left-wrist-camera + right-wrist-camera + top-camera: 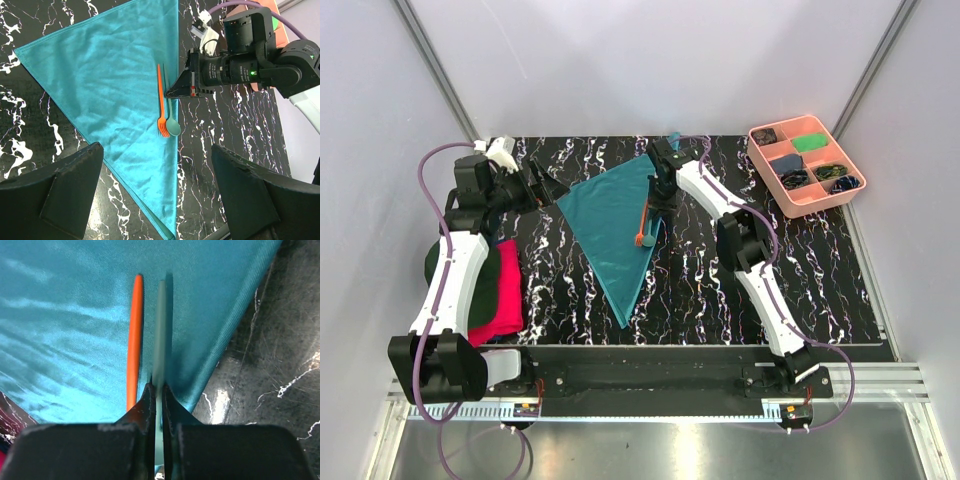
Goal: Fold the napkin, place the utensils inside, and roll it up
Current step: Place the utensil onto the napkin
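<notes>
Right gripper [157,392]: clenched on teal spoon [161,325] handle beside orange fork [135,340], atop folded napkin [60,315]. Left gripper [552,192]: spread wide, hovering near napkin corner.

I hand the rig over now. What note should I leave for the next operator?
Grippers: left gripper open, empty, near the napkin's left corner; right gripper shut on the spoon's handle.
Things: napkin folded into a triangle on the table; fork and spoon side by side on it, near its right edge.
Done: the fold; utensils placed.
Left: release the spoon, roll up.
</notes>
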Controlling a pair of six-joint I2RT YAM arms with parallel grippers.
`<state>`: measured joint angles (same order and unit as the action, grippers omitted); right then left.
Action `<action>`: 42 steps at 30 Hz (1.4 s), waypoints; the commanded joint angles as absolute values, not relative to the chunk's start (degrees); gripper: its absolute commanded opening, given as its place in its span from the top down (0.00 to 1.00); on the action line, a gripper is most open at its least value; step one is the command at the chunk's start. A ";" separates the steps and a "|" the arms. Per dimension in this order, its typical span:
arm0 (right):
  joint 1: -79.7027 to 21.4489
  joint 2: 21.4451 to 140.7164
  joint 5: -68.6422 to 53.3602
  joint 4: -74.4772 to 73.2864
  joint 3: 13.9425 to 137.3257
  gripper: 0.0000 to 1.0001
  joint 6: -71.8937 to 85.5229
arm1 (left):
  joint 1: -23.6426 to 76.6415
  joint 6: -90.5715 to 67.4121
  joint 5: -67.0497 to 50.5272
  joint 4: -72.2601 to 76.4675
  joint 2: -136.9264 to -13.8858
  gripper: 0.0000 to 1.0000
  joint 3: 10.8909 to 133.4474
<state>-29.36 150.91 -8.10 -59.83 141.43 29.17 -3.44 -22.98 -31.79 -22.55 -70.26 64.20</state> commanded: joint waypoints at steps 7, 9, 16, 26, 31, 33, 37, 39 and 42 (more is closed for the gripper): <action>-29.88 151.61 -7.56 -59.68 145.63 1.00 31.11 | -3.43 -23.64 -33.92 -19.51 -70.22 0.08 64.34; -29.97 152.05 -7.65 -59.77 146.07 1.00 31.38 | -3.43 -23.73 -34.01 -19.42 -70.31 0.08 64.25; -30.23 153.63 -7.73 -59.68 146.60 1.00 32.26 | -3.43 -23.73 -34.19 -19.34 -70.22 0.08 64.25; -30.67 153.81 -6.95 -59.15 146.87 1.00 34.01 | -3.43 -23.82 -34.19 -19.25 -70.05 0.08 64.16; -30.76 154.25 -6.50 -59.15 146.69 1.00 34.80 | -3.43 -23.82 -34.36 -19.16 -70.05 0.08 64.16; -30.85 154.25 -6.59 -59.06 146.78 1.00 35.07 | -3.43 -23.82 -34.28 -19.25 -70.05 0.08 64.16; -31.03 153.02 -7.73 -58.62 146.69 0.87 35.07 | -3.43 -23.91 -34.28 -19.25 -70.05 0.08 64.16; -31.03 152.06 -8.35 -58.19 146.69 0.72 34.89 | -3.43 -23.91 -34.28 -19.25 -70.14 0.08 64.16; -31.03 149.42 -10.10 -56.78 146.60 0.62 34.19 | -3.43 -23.82 -34.01 -19.16 -70.14 0.08 64.16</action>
